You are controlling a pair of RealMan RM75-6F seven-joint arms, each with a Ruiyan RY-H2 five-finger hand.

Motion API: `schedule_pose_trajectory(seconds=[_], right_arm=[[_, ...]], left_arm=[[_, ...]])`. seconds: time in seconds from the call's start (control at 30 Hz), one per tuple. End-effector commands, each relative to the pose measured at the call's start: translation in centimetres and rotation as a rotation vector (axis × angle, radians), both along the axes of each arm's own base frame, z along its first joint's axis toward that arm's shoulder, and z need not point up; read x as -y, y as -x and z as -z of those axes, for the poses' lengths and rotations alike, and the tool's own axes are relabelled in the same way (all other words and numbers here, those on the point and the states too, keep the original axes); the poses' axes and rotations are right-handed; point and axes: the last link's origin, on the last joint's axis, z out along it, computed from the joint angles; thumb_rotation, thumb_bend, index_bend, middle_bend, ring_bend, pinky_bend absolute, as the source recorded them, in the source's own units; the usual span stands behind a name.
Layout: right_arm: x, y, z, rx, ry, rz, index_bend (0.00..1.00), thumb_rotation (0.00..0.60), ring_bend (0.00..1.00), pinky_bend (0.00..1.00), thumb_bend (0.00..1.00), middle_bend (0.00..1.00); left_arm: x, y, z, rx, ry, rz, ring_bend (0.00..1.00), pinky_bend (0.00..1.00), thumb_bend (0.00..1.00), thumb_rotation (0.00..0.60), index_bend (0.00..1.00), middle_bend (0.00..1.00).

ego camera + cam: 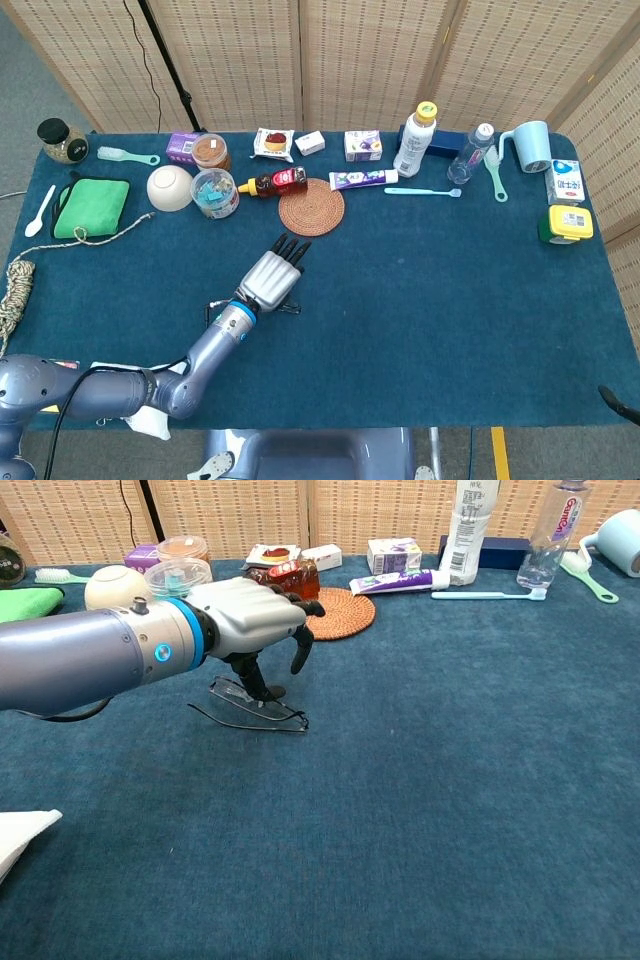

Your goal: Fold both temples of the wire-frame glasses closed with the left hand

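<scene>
One left hand [255, 615] hovers palm-down over wire-frame glasses [255, 705] on blue table cloth [450, 780], near woven coaster [311, 207]. Fingers [298, 652] hang spread and curled down; dark thumb reaches to the frame's top, but actual contact or a pinch can't be told. Glasses sit on cloth with one temple [215, 718] sticking out toward the robot. Right hand out of frame. Honey bottle [277, 182] behind the hand.

Woven screens [300, 60] stand behind the blue-clothed table [450, 300].
</scene>
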Motion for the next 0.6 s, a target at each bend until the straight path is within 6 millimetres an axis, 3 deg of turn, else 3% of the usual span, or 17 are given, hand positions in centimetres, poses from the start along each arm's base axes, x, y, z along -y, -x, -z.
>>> schedule_pose_trajectory(seconds=[0.03,0.6], right_arm=[[0.0,0.0,0.1,0.001,-0.002,-0.002,0.15,0.6,0.0,0.0,0.0,0.0],[-0.2,-0.5,0.0,0.0,0.002,-0.015,0.15,0.6,0.0,0.0,0.0,0.0]], left_arm=[[0.5,0.6,-0.4,-0.017,0.003,0.005,0.0,0.0,0.35,0.488,0.41,0.0],[2.5,2.8,-1.1,-0.022,0.032,-0.022,0.0,0.0,0.35,0.487,0.4,0.0]])
